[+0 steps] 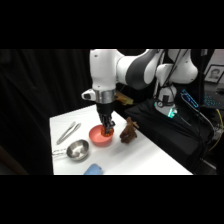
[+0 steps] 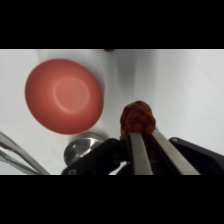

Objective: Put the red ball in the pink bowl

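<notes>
Two fingers of the gripper clench the red ball above the table. Nearby sits the pink bowl, empty. No writing is readable.

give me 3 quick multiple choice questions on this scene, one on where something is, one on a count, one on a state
1. Where is the metal bowl?
A. beside the tongs
B. inside the pink bowl
C. under the brown figure

2. How many bowls stand on the table?
A. one
B. two
C. three

3. What is the gripper doing?
A. open, empty
B. shut on the red ball
C. shut on the tongs

1 A: side view shows it next to the tongs.
2 B: pink and metal.
3 B: wrist view shows the ball between the fingers.
</notes>
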